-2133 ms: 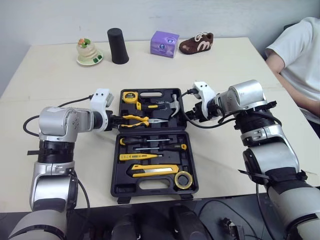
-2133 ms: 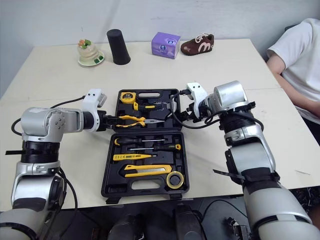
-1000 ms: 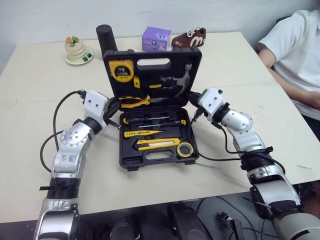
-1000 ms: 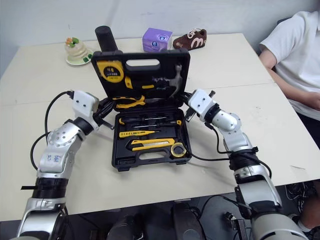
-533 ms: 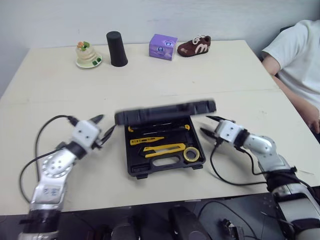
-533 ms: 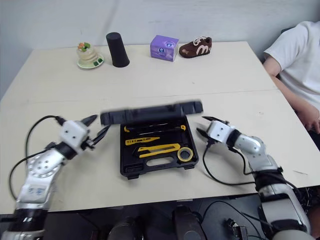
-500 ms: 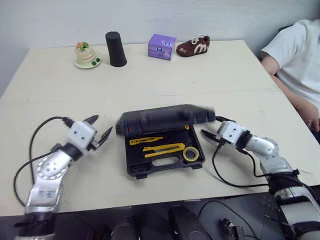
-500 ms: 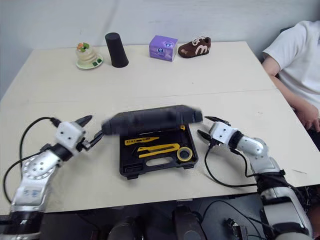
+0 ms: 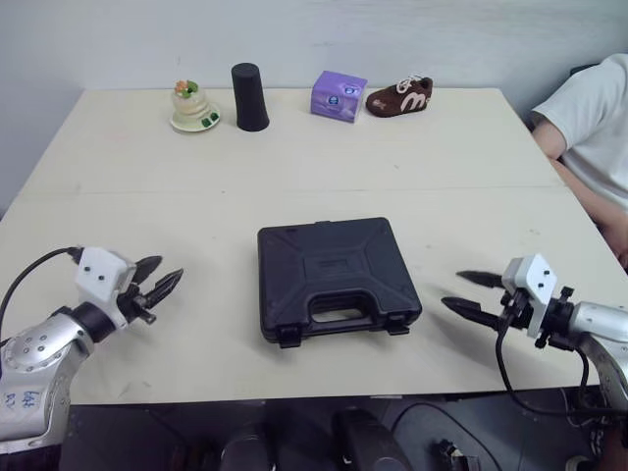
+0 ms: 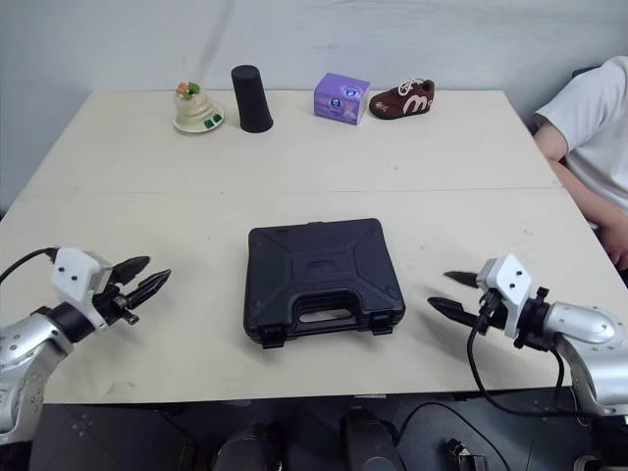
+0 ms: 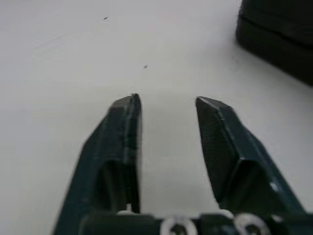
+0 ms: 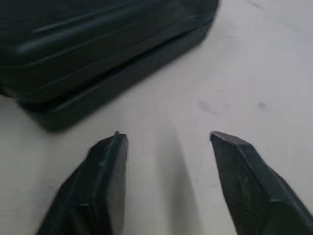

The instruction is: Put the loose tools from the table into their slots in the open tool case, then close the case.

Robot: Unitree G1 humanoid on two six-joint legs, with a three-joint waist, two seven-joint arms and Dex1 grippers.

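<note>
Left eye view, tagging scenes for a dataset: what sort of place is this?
Likely an office or lab room: plain table against a bare wall, mismatched props like a brown shoe and purple box, a person seated alongside.

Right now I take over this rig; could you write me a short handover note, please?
Left gripper: open, empty, over the table, left of the tool case.
Right gripper: open, empty, right of the case, not touching it.
Done: the case lies flat, lid down, handle toward the robot.
Remaining: probably only the latches; I cannot tell if they are snapped.
</note>
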